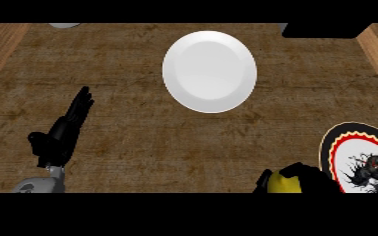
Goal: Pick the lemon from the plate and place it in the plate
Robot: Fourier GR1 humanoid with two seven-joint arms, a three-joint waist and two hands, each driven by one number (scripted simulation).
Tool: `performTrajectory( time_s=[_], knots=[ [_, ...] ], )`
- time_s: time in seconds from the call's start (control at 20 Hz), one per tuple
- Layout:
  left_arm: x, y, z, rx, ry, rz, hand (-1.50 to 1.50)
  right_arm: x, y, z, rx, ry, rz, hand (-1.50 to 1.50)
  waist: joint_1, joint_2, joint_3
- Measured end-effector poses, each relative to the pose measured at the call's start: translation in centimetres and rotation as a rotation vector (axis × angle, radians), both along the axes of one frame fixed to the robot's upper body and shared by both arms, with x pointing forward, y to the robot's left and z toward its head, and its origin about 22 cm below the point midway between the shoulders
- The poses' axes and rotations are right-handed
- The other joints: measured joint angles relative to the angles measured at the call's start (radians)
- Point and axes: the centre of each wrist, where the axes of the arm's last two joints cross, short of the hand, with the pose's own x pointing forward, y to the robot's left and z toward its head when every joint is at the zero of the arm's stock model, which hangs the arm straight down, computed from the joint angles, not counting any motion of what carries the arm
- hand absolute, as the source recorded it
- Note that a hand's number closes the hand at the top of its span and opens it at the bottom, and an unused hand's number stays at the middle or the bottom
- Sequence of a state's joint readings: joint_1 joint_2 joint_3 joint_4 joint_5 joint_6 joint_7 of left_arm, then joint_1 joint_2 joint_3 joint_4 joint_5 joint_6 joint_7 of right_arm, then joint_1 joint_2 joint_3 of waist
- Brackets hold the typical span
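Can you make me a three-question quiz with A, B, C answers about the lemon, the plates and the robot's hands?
1. Where is the lemon?
A on the white plate
B in the right hand
C on the counter's far edge

2. What colour is the plate in the middle?
A white
B blue
C green

3. How is the left hand?
A holding a cup
B curled shut
C open, fingers straight

Answers:
B, the right hand curls round it beside the patterned plate.
A, the white plate is plain.
C, the left hand holds nothing.
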State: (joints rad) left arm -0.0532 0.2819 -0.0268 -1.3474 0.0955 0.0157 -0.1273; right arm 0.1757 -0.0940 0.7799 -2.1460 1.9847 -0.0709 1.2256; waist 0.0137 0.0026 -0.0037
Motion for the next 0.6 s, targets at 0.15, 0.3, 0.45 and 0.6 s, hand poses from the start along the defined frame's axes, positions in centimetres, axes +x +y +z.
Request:
performTrajectory(
  time_s=[0.15, 0.3, 0.45, 0.6],
  knots=[
    [0.4, -0.2, 0.2, -0.001, -0.005, -0.011, 0.0, 0.8, 0.4, 0.7, 0.007, -0.014, 0.019, 1.5, 0.008, 0.005, 0.0],
    [0.7, -0.5, 0.3, 0.003, -0.011, -0.022, 0.0, 2.4, 1.1, 1.7, 0.044, -0.027, 0.029, 1.5, 0.017, 0.008, 0.001],
    [1.1, -0.6, 0.7, 0.005, -0.02, -0.034, 0.0, 4.6, 1.3, 2.3, 0.071, -0.017, 0.037, 1.5, 0.032, 0.011, 0.001],
    [1.4, -1.2, 0.7, -0.003, -0.017, -0.048, 0.0, 7.3, 1.7, 2.8, 0.093, 0.001, 0.052, 1.5, 0.041, 0.014, 0.002]
  ],
)
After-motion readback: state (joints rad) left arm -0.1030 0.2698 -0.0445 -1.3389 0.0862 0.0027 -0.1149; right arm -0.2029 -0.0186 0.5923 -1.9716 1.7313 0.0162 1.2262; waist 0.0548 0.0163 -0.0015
